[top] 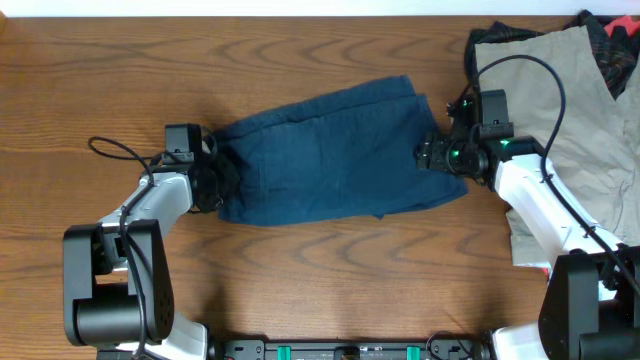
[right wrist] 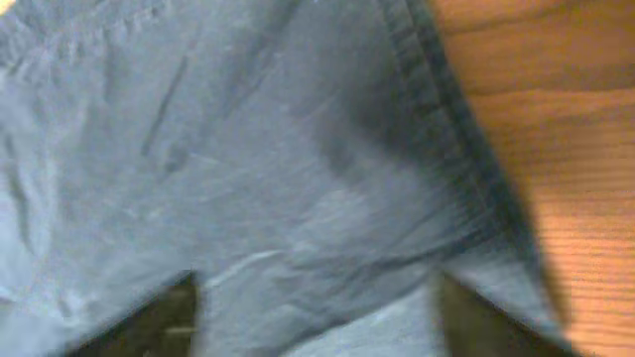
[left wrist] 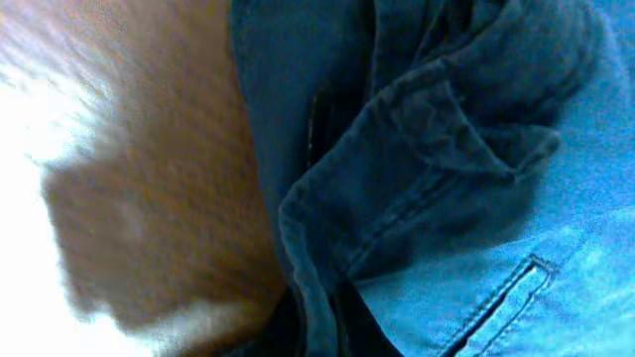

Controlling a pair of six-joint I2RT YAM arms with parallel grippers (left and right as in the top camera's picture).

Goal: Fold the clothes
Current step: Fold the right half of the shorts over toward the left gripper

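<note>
A dark blue garment [top: 330,150] lies folded across the middle of the wooden table. My left gripper [top: 213,176] is at its left end. In the left wrist view the gripper [left wrist: 322,332] is shut on a thin fold of the blue cloth [left wrist: 476,149], next to a seam and a pocket slit. My right gripper [top: 436,153] is at the garment's right end. In the right wrist view its fingers [right wrist: 317,322] stand wide apart, with the blue cloth [right wrist: 248,149] lying between them near the hem.
A pile of other clothes sits at the back right: a beige garment [top: 575,110] with a black and red one [top: 612,45] behind it. Bare wooden table [top: 320,270] lies in front of the blue garment and to its left.
</note>
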